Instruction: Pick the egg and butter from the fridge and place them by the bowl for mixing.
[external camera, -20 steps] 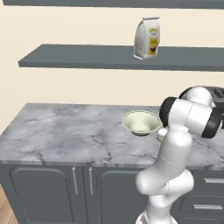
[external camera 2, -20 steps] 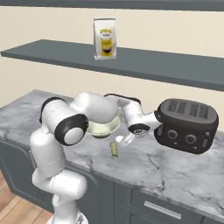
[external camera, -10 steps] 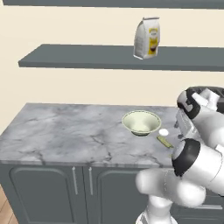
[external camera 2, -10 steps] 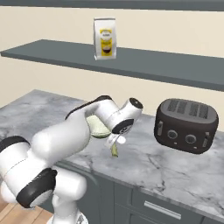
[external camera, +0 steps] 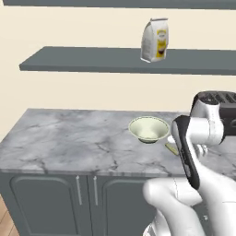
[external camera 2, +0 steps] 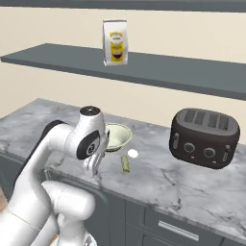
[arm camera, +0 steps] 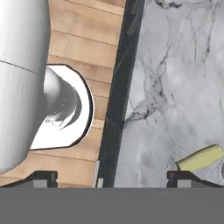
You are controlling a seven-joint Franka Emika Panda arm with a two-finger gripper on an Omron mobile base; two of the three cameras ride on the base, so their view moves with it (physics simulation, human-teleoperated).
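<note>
We see the butter [external camera 2: 125, 164] and the egg [external camera 2: 132, 153] lying on the table [external camera 2: 192, 187] just beside the bowl [external camera 2: 116, 137], on its toaster [external camera 2: 205, 137] side. Our jaws stand wide open, empty, over the table's front edge, the butter [arm camera: 200, 158] near one fingertip.

- A grey marble counter [external camera 2: 192, 185] runs across dark grey cabinets.
- On it sits the bowl [external camera 2: 116, 137], cream-white, upright.
- The egg [external camera 2: 132, 153], small and white, lies just beside the bowl.
- The butter [external camera 2: 125, 164], a pale yellow stick, lies near the egg, close to the front edge.
- A dark toaster [external camera 2: 205, 137] stands well apart from the bowl.
- A grey wall shelf [external camera: 92, 59] above carries a white and yellow bag [external camera: 154, 40].
</note>
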